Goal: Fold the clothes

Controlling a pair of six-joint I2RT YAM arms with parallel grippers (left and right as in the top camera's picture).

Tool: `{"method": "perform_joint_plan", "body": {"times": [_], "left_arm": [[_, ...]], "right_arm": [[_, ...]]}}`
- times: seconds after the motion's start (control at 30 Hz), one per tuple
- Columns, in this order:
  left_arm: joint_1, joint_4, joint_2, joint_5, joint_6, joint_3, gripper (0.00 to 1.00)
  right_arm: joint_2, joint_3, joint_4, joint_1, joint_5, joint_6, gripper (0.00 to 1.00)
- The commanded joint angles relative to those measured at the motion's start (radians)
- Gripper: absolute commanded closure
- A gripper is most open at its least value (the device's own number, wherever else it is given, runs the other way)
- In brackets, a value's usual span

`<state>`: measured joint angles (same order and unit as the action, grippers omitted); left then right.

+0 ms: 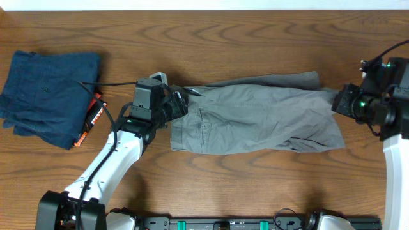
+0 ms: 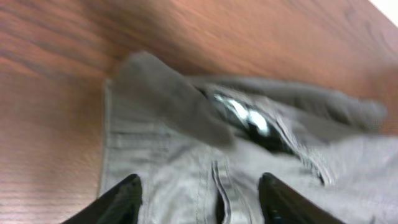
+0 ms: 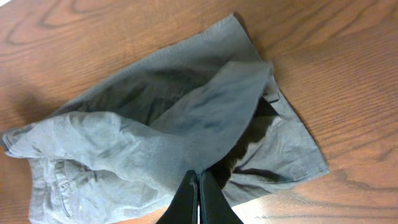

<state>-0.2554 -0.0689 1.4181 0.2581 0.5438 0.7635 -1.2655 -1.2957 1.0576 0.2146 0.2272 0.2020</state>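
Observation:
The grey shorts (image 1: 255,118) lie spread across the middle of the wooden table, waistband to the left and leg hems to the right. My left gripper (image 1: 180,105) is open over the waistband; in the left wrist view its fingers (image 2: 200,196) straddle the grey cloth (image 2: 186,149) by the fly, with nothing between them pinched. My right gripper (image 1: 339,101) is shut on a fold of the leg hem; the right wrist view shows its fingers (image 3: 199,180) closed on the lifted grey cloth (image 3: 205,118).
A dark navy folded garment (image 1: 48,92) with an orange tag (image 1: 94,118) lies at the far left of the table. Bare wood (image 1: 255,38) runs along the back and the front edge.

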Motion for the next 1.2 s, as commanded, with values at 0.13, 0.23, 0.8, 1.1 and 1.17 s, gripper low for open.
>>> {"method": "perform_joint_plan", "body": {"times": [0.13,0.23,0.8,1.1,1.17], "left_arm": [[0.003,0.069,0.034,-0.135,-0.009,0.003,0.32],[0.003,0.12,0.087,-0.135,-0.009,0.003,0.32],[0.059,0.309,0.228,-0.135,-0.032,0.003,0.16],[0.059,0.346,0.232,-0.09,-0.031,0.003,0.16],[0.059,0.369,0.245,-0.087,-0.031,0.003,0.16]], "right_arm": [[-0.004,-0.006,-0.014,-0.022,-0.01,0.011,0.99],[-0.004,-0.006,-0.014,-0.022,-0.01,0.011,0.99],[-0.005,-0.006,-0.006,-0.021,-0.014,0.006,0.99],[-0.005,-0.006,-0.006,-0.021,-0.014,0.007,0.99],[-0.005,-0.006,-0.003,-0.021,-0.014,0.007,0.99]]}}
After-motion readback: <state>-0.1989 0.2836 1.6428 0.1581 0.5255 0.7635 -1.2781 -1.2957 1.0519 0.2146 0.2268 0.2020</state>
